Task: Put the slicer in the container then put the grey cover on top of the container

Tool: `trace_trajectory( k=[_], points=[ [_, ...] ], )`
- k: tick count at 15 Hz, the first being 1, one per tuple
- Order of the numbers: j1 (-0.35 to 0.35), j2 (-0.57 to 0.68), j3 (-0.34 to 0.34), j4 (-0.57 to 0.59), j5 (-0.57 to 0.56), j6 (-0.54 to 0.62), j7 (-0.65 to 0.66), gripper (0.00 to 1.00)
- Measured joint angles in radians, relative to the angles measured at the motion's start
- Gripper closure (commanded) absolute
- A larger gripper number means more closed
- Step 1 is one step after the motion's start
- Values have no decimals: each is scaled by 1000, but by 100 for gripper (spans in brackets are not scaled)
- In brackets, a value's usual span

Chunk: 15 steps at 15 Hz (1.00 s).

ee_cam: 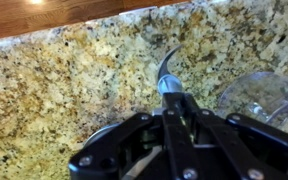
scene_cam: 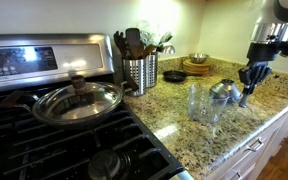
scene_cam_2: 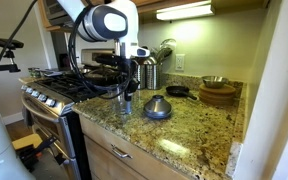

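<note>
My gripper is shut on the slicer, a grey hub with a thin curved blade sticking out past the fingertips. In the wrist view it hangs over speckled granite, with the clear container just to the right. In an exterior view the gripper hovers low over the counter, to the right of the grey cover. The container stands to the left of that cover. The gripper also shows next to the grey cover, which lies dome up.
A glass pan lid rests on the gas stove. A perforated steel utensil holder stands behind the container. A small black pan and a stack of round wooden boards sit at the back. The counter edge runs along the front.
</note>
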Motion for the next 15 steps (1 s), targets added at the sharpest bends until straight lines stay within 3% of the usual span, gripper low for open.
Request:
trace_trajectory(
  k=[8, 15],
  points=[
    [-6, -219, 19, 40, -76, -211, 5, 92],
    [22, -281, 95, 122, -84, -274, 5, 92]
  ],
)
